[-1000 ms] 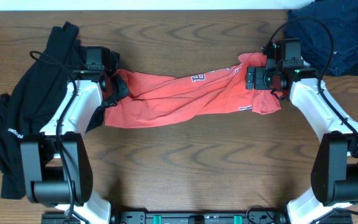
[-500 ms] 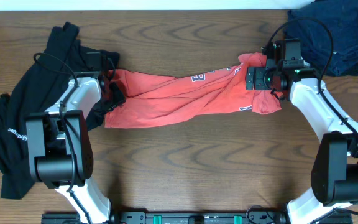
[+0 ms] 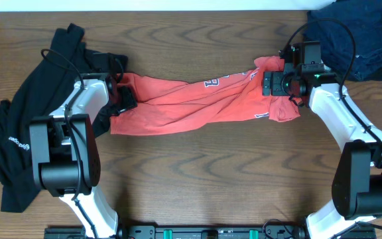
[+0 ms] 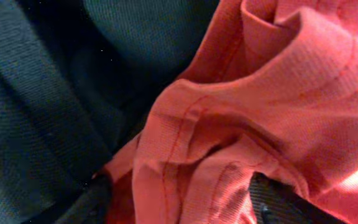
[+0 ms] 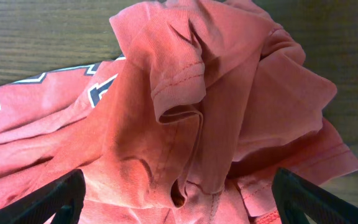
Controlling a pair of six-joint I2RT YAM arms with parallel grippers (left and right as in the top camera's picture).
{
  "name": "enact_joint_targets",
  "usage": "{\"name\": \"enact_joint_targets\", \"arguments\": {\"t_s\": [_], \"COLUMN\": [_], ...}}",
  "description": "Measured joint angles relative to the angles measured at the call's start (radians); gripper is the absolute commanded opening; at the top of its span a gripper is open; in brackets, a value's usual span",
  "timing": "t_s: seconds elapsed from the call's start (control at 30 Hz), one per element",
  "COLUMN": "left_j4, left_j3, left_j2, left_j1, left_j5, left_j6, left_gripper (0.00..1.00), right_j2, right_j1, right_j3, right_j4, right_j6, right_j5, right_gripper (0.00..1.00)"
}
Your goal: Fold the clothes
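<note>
The red-orange T-shirt (image 3: 197, 103) with varsity lettering lies stretched in a crumpled band across the table between both arms. My left gripper (image 3: 123, 98) is at its left end, fingers open over a bunch of red fabric (image 4: 260, 106) in the left wrist view, gripper (image 4: 182, 199). The black top (image 3: 25, 126) lies beside and under that end, and it also shows in the left wrist view (image 4: 42, 93). My right gripper (image 3: 270, 83) is over the shirt's right end; its fingers (image 5: 179, 196) are spread wide with folded red cloth (image 5: 185, 112) between and below them.
A dark blue garment (image 3: 360, 33) is heaped at the back right corner. The black top spreads over the left side to the table's edge. Bare wooden table (image 3: 204, 172) lies in front of the shirt.
My left arm has swung and turned at the shirt's left end, its gripper shifting slightly toward the front. The shirt's left edge moved a little. The right arm has not moved.
</note>
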Motion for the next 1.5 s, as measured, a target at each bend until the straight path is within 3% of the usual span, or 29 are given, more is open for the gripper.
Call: {"name": "enact_joint_targets", "arguments": {"t_s": [0.27, 0.4, 0.7, 0.8, 0.93, 1.4, 1.5], "left_j4": [-0.020, -0.023, 0.004, 0.013, 0.023, -0.106, -0.120], "left_j3": [0.024, 0.026, 0.033, 0.036, 0.038, 0.016, -0.016], "left_j2": [0.022, 0.023, 0.029, 0.032, 0.038, -0.008, -0.072], "left_j1": [0.008, 0.012, -0.029, -0.052, -0.060, 0.033, 0.080], "left_j5": [0.027, 0.043, 0.064, 0.067, 0.111, 0.262, 0.264], "left_j6": [0.074, 0.094, 0.119, 0.125, 0.137, 0.133, 0.126], "left_gripper": [0.76, 0.66, 0.64, 0.44, 0.06, 0.06, 0.06], "right_j2": [0.000, 0.000, 0.000, 0.000, 0.000, 0.000, 0.000], "right_j1": [0.000, 0.000, 0.000, 0.000, 0.000, 0.000, 0.000], "right_j3": [0.000, 0.000, 0.000, 0.000, 0.000, 0.000, 0.000], "right_j4": [0.007, 0.016, 0.018, 0.018, 0.019, -0.019, -0.041], "right_j6": [0.000, 0.000, 0.000, 0.000, 0.000, 0.000, 0.003], "right_j5": [0.000, 0.000, 0.000, 0.000, 0.000, 0.000, -0.002], "right_gripper": [0.94, 0.94, 0.94, 0.94, 0.94, 0.92, 0.85]}}
